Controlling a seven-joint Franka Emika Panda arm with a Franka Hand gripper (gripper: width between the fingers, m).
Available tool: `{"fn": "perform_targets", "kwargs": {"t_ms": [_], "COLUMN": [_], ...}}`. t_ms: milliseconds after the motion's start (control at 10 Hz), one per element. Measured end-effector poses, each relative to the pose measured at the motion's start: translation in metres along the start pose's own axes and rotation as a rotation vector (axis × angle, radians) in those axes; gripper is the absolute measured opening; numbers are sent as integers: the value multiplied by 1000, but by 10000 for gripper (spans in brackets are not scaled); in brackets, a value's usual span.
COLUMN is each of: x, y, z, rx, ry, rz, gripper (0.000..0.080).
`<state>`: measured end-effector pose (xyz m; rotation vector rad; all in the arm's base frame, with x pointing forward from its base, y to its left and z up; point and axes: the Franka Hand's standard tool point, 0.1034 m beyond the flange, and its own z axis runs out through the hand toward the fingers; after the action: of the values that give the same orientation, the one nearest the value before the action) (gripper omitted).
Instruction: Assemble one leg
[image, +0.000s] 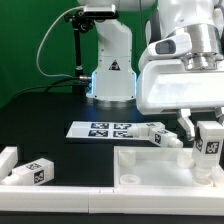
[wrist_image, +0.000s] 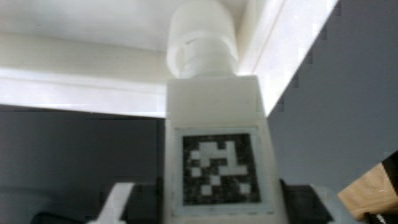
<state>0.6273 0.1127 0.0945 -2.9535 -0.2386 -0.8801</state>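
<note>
My gripper (image: 207, 152) is shut on a leg (image: 209, 141), a small white square post with a black-and-white tag, and holds it upright over the right part of the white panel (image: 150, 180). In the wrist view the held leg (wrist_image: 217, 140) fills the middle, its threaded tip (wrist_image: 199, 50) close to the panel's raised rim (wrist_image: 107, 90). The dark fingers (wrist_image: 143, 205) press on both sides of the leg. Another leg (image: 150, 135) lies on the table behind the panel, and a third leg (image: 35, 172) lies at the exterior view's left.
The marker board (image: 105, 129) lies flat behind the panel. The robot base (image: 110, 75) stands at the back. A white L-shaped rail (image: 12, 170) runs along the exterior view's left front, next to the third leg.
</note>
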Motion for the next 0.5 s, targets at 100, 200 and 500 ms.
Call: {"fn": "perform_targets", "kwargs": {"t_ms": [100,200,500], "x": [0,0,-3], "y": [0,1,1], "z": [1,2,8], "rx": [0,0,-4], "ry": [0,0,12], "rz": [1,1,1], "gripper": [287,287,287]}}
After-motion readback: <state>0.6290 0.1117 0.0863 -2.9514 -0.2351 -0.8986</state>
